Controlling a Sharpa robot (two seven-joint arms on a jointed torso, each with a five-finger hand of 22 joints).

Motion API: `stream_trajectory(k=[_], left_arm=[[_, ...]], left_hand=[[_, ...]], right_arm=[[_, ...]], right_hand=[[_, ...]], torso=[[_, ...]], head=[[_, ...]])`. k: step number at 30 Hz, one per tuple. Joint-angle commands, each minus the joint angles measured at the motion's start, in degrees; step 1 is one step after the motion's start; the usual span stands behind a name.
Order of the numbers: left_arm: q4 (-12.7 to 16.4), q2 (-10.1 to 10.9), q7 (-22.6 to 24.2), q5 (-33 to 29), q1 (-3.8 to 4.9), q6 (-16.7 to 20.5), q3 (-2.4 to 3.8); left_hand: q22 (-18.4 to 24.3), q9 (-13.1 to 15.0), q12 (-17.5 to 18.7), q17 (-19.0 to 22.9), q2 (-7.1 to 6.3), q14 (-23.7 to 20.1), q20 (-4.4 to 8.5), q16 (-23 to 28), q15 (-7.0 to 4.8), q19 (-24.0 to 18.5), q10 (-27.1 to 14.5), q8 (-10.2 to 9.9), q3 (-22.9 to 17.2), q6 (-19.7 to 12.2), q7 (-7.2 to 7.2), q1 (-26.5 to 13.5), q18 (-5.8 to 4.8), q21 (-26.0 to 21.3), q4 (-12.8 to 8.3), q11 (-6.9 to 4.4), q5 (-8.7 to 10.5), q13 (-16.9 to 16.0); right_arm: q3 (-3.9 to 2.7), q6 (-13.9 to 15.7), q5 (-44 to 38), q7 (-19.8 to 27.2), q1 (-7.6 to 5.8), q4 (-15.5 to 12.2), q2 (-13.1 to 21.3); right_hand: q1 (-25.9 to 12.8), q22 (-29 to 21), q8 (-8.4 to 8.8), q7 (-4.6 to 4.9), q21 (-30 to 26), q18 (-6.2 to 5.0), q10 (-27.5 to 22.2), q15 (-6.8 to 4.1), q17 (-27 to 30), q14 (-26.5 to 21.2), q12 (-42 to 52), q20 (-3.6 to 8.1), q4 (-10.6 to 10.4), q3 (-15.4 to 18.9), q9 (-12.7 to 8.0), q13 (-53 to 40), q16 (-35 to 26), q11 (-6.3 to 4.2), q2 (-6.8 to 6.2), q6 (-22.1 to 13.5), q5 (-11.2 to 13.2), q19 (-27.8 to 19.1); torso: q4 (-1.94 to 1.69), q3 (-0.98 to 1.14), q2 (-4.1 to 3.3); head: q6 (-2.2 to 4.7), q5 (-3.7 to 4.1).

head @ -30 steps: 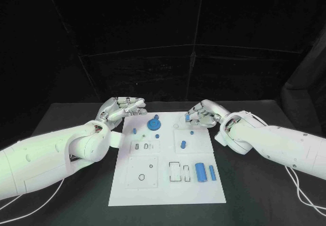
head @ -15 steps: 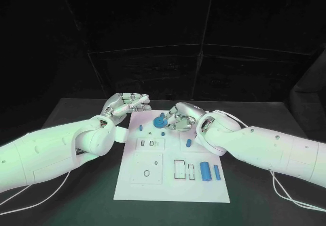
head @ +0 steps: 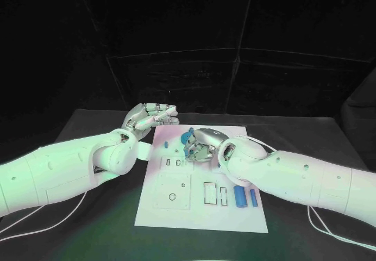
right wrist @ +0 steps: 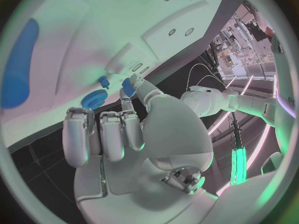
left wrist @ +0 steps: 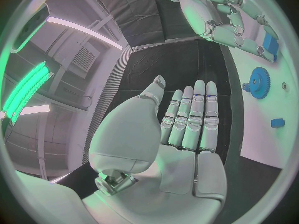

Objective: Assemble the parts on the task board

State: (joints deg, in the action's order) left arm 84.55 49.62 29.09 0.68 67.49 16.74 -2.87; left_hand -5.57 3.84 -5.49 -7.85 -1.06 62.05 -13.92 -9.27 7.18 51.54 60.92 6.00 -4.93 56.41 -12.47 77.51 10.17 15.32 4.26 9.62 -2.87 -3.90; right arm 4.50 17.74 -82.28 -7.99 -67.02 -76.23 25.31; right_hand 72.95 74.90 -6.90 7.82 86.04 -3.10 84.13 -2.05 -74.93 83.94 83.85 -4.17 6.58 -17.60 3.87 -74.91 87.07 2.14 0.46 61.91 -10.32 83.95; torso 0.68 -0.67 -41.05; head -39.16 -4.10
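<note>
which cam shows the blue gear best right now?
Left wrist view: the blue gear lies unobstructed on the task board, teeth visible. In the right wrist view it is small beyond the right hand. In the head view that hand partly covers it.

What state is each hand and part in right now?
left hand: fingers extended, holding nothing.
right hand: curled over the task board; a small blue part at its fingertips, grip unclear.
blue gear: flat on the board, apart from the hand.
large blue cylinder: lying on the board.
slim blue peg: lying beside the cylinder.
</note>
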Motion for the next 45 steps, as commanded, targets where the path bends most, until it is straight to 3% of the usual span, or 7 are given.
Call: stream_trajectory(k=[1, 15, 22, 31, 45], left_arm=[[0.0, -0.1, 0.6, -0.4, 0.13, 0.0, 0.06], [-0.1, -0.3, 0.5, -0.4, 0.13, -0.2, 0.06], [-0.1, -0.4, 0.5, -0.4, 0.13, -0.3, 0.06], [-0.2, -0.4, 0.3, -0.4, 0.13, -0.3, 0.06], [-0.3, -0.5, 0.3, -0.4, 0.13, -0.3, 0.05]], left_hand=[[0.1, 0.0, 0.3, -0.1, 0.44, 0.3, 0.18, 0.3, 0.08, 0.4, 0.4, -0.3, -0.1, 0.5, 0.1, 0.1, 0.35, -0.3, -0.3, -0.15, 0.13, 0.1], [0.1, 0.0, 0.4, -0.1, 0.45, 0.3, 0.19, 0.3, 0.07, 0.4, 0.4, -0.3, -0.2, 0.5, 0.11, 0.2, 0.35, -0.3, -0.4, -0.17, 0.12, 0.1], [0.1, 0.0, 0.4, -0.1, 0.45, 0.3, 0.19, 0.3, 0.07, 0.4, 0.4, -0.3, -0.2, 0.5, 0.11, 0.2, 0.35, -0.3, -0.4, -0.17, 0.12, 0.1], [0.1, 0.0, 0.4, -0.1, 0.45, 0.3, 0.19, 0.3, 0.07, 0.4, 0.4, -0.3, -0.2, 0.5, 0.11, 0.2, 0.35, -0.3, -0.4, -0.17, 0.12, 0.1], [0.1, 0.0, 0.4, -0.1, 0.48, 0.3, 0.2, 0.4, 0.06, 0.4, 0.4, -0.3, -0.2, 0.6, 0.09, 0.2, 0.34, -0.4, -0.6, -0.16, 0.13, 0.1]], right_arm=[[0.03, -1.8, -2.5, -1.1, 0.06, 0.2, -0.6], [0.1, -2.7, -3.2, -1.4, 0.6, 1.0, -2.0], [0.11, -4.0, -3.2, -1.4, 0.88, 1.1, -2.0], [0.12, -6.0, -3.8, -1.7, 1.0, 0.8, -1.8], [0.13, -7.0, -4.2, -2.1, 1.02, 0.5, -1.6]], right_hand=[[-0.6, 5.0, -0.07, -1.11, 0.0, 1.04, 1.0, -0.32, -7.4, 4.6, -0.3, 0.47, -0.1, -0.4, 0.1, -8.7, 0.1, -0.26, 0.1, 1.1, 0.2, 1.9], [-0.7, 4.9, -0.03, -1.08, 0.0, 1.03, 1.0, -0.29, -7.3, 4.5, -0.3, 0.45, -0.1, -0.4, 0.1, -8.7, 0.1, -0.23, 0.05, 1.0, 0.2, 1.9], [-1.0, 4.9, 0.05, -1.03, -0.1, 1.02, 0.9, -0.24, -7.2, 4.5, -0.4, 0.41, -0.1, -0.4, 0.1, -8.6, 0.0, -0.19, -0.16, 0.9, 0.3, 1.9], [-1.6, 4.6, 0.31, -0.87, -0.2, 0.97, 0.7, -0.12, -7.0, 4.5, -0.7, 0.3, -0.1, -0.3, 0.0, -8.5, -0.1, -0.03, -0.82, 0.5, 0.4, 1.7], [-2.2, 4.4, 0.69, -0.63, -0.3, 0.94, 0.2, 0.06, -7.0, 4.4, -1.2, 0.15, -0.1, -0.2, -0.1, -8.0, -0.1, 0.15, -1.49, 0.0, 0.4, 1.7]], torso=[[0.01, 0.04, -0.02], [0.09, 0.04, 0.0], [0.01, 0.06, -0.01], [0.16, 0.06, 0.01], [0.1, 0.02, 0.0]], head=[[-0.17, -0.14], [-0.6, -0.63], [-0.67, -0.6], [-0.8, -0.78], [-0.87, -0.63]])
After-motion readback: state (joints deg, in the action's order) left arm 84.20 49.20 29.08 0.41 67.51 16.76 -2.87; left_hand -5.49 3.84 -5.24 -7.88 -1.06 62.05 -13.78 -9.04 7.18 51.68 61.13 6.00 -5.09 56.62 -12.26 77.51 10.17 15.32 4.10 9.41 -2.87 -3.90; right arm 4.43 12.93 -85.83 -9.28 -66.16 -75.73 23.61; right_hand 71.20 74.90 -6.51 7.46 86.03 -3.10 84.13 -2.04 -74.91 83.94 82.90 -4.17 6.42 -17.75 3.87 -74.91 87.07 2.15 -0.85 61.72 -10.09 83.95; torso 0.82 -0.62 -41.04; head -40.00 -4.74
